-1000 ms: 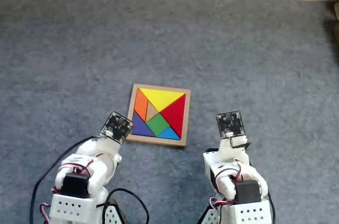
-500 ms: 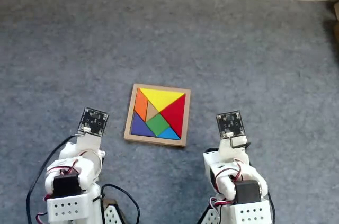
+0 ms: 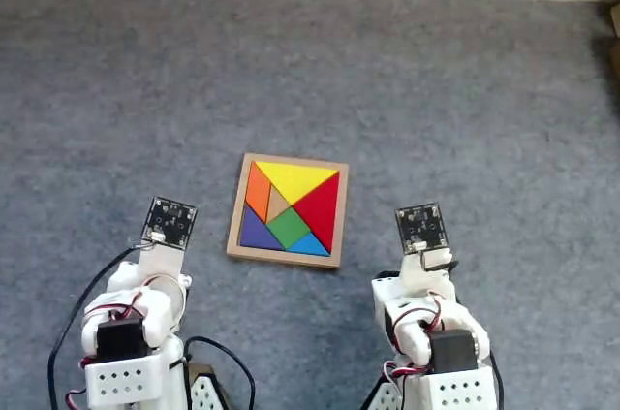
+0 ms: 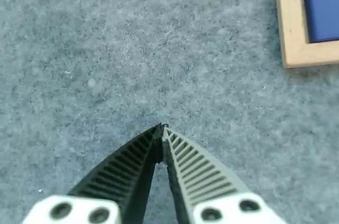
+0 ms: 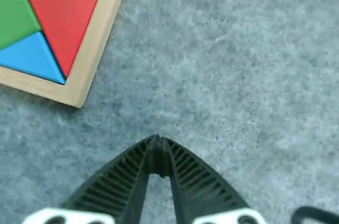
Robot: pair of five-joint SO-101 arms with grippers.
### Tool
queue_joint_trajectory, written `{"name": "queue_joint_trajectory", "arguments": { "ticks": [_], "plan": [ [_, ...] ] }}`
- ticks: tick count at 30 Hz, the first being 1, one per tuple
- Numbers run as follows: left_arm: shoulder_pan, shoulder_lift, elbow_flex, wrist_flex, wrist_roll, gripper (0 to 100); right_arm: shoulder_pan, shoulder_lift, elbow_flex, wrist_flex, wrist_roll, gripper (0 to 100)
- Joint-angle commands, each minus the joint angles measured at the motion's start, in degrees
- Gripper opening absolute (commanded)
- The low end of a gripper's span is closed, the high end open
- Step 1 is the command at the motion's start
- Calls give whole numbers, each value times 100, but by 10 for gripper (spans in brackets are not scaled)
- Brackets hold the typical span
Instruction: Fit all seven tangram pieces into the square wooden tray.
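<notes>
light: soft, even, moderately bright in all 3 views | shadows: faint, thin beside tray point(image 3: 294, 160) rim

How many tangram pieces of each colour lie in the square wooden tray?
Yellow triangle: 1
Red triangle: 1
Orange parallelogram: 1
Tan triangle: 1
Green square: 1
Dark blue triangle: 1
Light blue triangle: 1
Total: 7, all inside the square wooden tray

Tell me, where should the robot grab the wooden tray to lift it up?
Probably the tray's near rim, by the corner closest to the right gripper. Come in low from the robot's side, one jaw under the edge, one on top. The tray lies flat and the pieces fill it up to the frame, leaving no gap inside to pinch.
</notes>
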Motion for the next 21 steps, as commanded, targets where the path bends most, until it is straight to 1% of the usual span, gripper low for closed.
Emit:
{"name": "queue_joint_trajectory", "arguments": {
  "ticks": [1,5,21],
  "plan": [
    [-57,-163,119,53,-44,5,75,-31,804,31,-35,4],
    [-154,-171,119,53,-35,5,75,-31,804,31,-35,4],
    [-145,-171,119,53,-35,5,75,-31,804,31,-35,4]
  ]
}}
